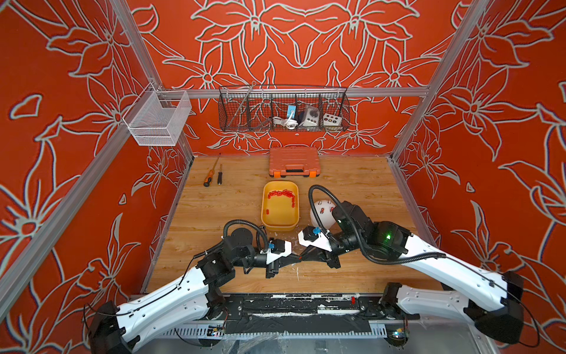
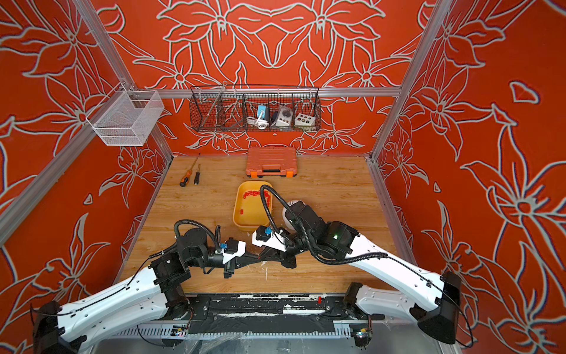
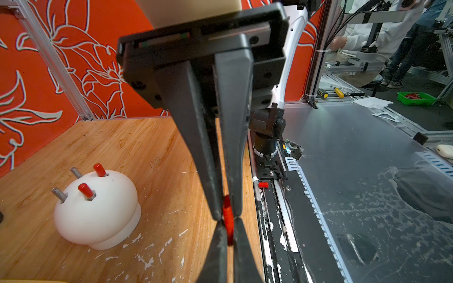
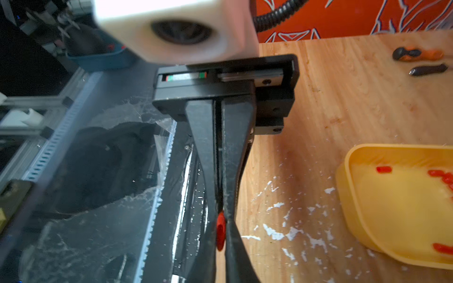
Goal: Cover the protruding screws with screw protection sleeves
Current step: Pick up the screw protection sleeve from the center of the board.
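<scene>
One red sleeve [image 3: 228, 227] is pinched from both ends: the left gripper [image 3: 226, 216] is clenched on one end and the right gripper [image 4: 221, 220] clamped on the other, which reads as a hand-over low over the wooden tabletop [image 1: 352, 184]. Off to one side of the meeting jaws, the white dome [image 3: 98, 220] shows two capped screws [image 3: 100, 169] and two bare screws [image 3: 76, 172], so I judge the job half done, with spare sleeves [image 1: 280, 193] in the yellow tray [image 1: 280, 226] beyond the fingertips. Both arms reach low and inward, their fingers nearly level and pointing at each other.
</scene>
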You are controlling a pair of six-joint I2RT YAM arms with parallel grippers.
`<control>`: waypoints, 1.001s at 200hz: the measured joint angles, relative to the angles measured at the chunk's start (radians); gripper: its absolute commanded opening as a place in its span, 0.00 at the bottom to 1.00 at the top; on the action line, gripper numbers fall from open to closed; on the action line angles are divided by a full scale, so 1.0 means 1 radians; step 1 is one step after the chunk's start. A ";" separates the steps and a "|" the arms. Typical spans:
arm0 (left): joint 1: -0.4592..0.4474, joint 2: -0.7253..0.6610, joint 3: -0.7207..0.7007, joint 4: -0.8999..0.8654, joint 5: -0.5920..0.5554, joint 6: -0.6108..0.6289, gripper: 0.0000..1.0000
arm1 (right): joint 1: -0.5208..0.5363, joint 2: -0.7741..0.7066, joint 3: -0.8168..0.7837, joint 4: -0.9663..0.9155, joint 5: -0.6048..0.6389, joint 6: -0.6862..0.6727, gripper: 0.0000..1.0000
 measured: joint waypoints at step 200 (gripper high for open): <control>0.182 -0.071 -0.174 0.620 -0.183 -0.269 0.59 | -0.248 -0.056 -0.497 1.366 -0.113 0.689 0.00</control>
